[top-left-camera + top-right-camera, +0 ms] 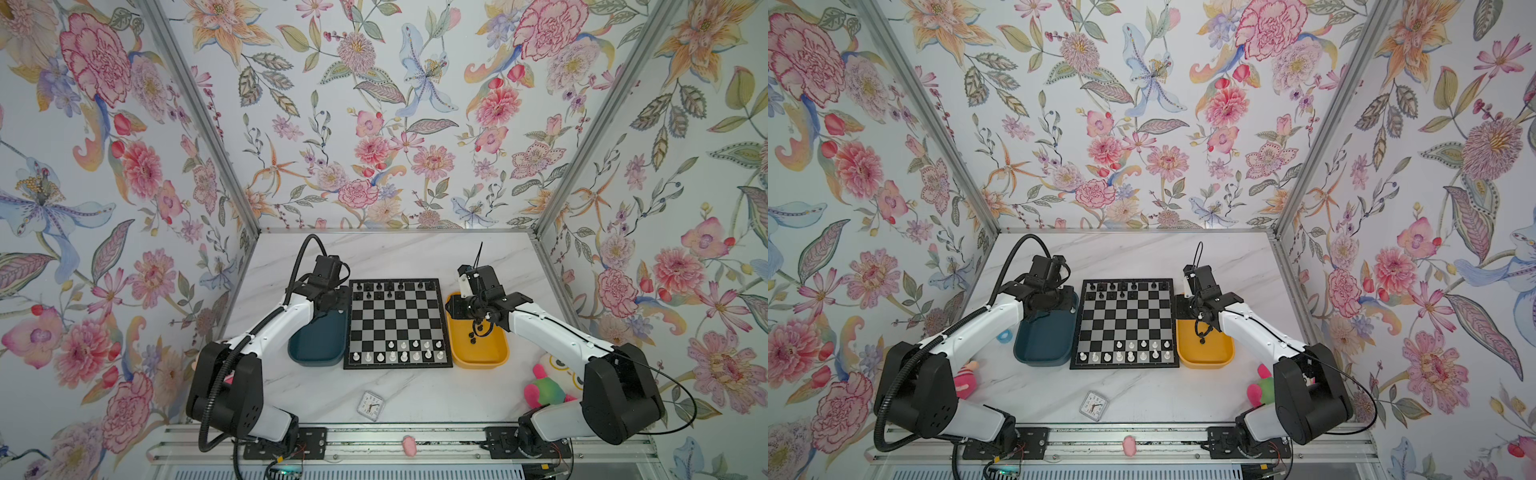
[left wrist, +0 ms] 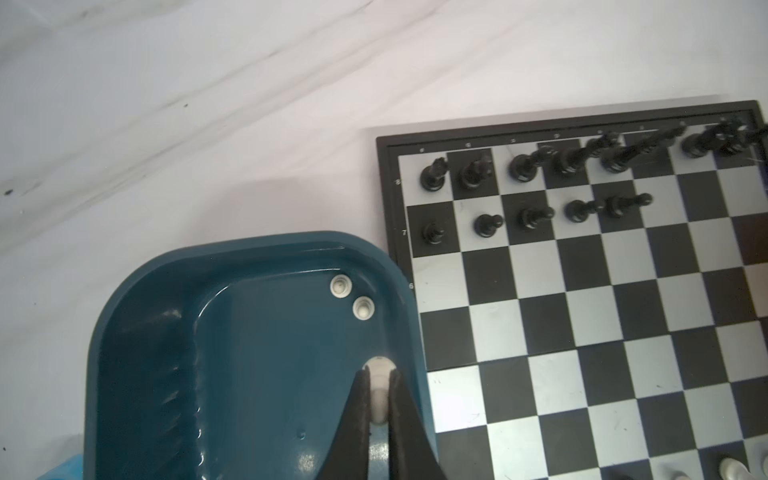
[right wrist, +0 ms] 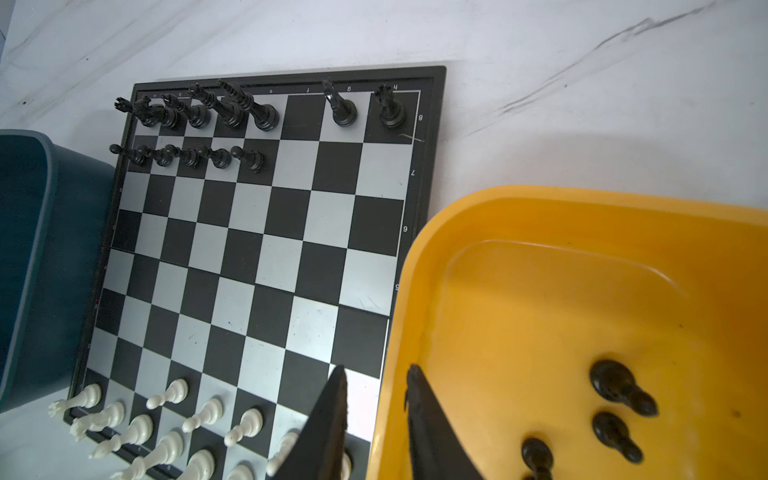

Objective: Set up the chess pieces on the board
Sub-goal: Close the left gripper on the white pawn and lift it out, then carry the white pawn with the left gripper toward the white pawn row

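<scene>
The board lies in the middle of the table, seen in both top views. Black chess pieces fill part of its two far rows and white ones part of its two near rows. My left gripper is down in the dark teal tray, shut on a white piece close to the wall on the board's side. Two more white pieces stand in that tray. My right gripper hangs open and empty over the rim of the yellow tray, where three black pieces lie.
The teal tray touches the board's left edge and the yellow tray its right edge. A small white clock lies near the table's front. A pink and green plush toy sits by the right arm's base.
</scene>
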Motion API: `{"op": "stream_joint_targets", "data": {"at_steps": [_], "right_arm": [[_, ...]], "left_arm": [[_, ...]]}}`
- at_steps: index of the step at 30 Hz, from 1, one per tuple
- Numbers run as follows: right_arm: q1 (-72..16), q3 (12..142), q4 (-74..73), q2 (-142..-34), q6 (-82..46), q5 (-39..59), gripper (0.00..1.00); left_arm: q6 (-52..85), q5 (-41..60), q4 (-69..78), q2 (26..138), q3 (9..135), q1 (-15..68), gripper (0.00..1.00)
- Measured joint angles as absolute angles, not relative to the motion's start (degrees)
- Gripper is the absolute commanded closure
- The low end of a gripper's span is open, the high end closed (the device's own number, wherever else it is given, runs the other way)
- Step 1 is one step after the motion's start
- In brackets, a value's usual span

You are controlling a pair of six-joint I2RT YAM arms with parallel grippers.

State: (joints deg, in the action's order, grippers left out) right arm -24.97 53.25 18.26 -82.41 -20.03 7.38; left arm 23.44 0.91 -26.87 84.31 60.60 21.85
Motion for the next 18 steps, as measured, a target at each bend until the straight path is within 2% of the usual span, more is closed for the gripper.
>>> {"op": "stream_joint_targets", "data": {"at_steps": [10, 18], "right_arm": [[-25.3, 53.1, 17.7, -82.4, -20.4, 8.0, 0.73], [-27.0, 53.1, 17.2, -82.4, -20.6, 8.2, 0.73]], "left_arm": [[23.4, 0.6, -30.6, 84.2, 62.1, 33.3, 0.92], [24.0, -0.2, -30.8, 84.6, 62.0, 38.7, 0.92]]}}
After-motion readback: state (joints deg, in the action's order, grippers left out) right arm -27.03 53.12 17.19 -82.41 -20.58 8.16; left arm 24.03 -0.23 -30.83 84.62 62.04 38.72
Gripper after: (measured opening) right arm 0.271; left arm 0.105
